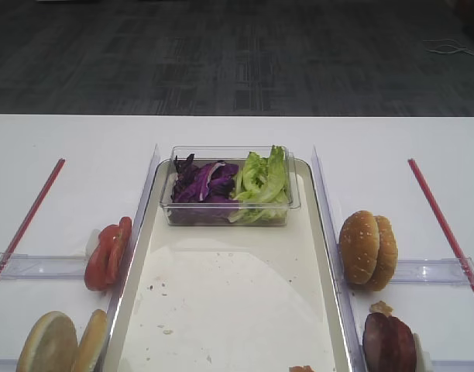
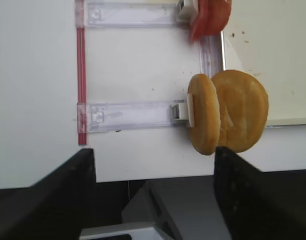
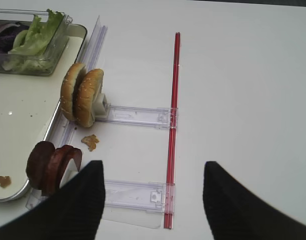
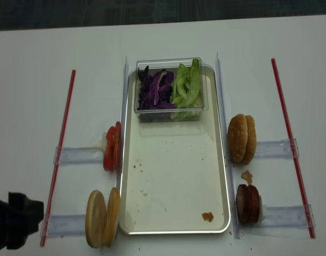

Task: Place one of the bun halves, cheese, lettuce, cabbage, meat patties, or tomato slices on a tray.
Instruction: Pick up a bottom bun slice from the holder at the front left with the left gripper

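Judging from how things lie, the task has not yet begun in any visible way: the large rectangular shallow tray (image 4: 173,186) with its cream-white inside and silvery rim carries only crumbs, smears and a small orange scrap near its near right corner, plus the small clear plastic tub (image 4: 168,89) at its far end. That tub holds the shredded deep purple cabbage (image 4: 155,89) on the left and the light green ruffled lettuce (image 4: 187,88) on the right, both inside the tub and not on the tray floor itself. Every other ingredient stands on edge outside the rim on the white bench (image 4: 35,80): the red tomato slices (image 4: 111,148) and the flat pale bun halves (image 4: 103,217) along the left side, the golden sesame-seeded bun halves (image 4: 242,138) and the dark reddish-brown meat patties (image 4: 247,204) along the right. No cheese can be made out. The left gripper (image 2: 155,165) hangs over the near left part of the bench beside the pale bun halves, its black fingers (image 2: 83,175) spread wide and holding nothing. The right gripper (image 3: 153,200) hovers near the meat patties, its fingers likewise spread and empty. The whole job is left: choosing one piece, grasping it, carrying it over the rim and setting it down.
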Controlling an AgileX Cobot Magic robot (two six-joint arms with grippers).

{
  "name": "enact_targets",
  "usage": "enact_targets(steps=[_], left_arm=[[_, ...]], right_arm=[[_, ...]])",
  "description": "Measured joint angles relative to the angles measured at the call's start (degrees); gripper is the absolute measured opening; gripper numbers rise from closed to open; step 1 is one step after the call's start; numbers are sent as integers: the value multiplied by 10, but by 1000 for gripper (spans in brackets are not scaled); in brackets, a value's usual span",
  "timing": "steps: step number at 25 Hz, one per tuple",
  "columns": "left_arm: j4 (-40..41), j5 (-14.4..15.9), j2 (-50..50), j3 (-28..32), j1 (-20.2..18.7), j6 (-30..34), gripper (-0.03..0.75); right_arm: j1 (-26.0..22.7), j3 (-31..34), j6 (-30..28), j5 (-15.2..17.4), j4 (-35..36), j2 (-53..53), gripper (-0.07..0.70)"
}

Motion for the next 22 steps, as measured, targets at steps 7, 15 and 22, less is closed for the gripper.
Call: enact_targets(steps=[7,15,22], left_arm=[[-17,-6,105,-2,0,4,467],[6,-9,131,-4,0,3,467],[-1,-9,131,-30,0,-8,467]], right_arm=[[0,0,8,0,0,0,450],[0,0,8,0,0,0,450],[0,0,8,0,0,0,450]])
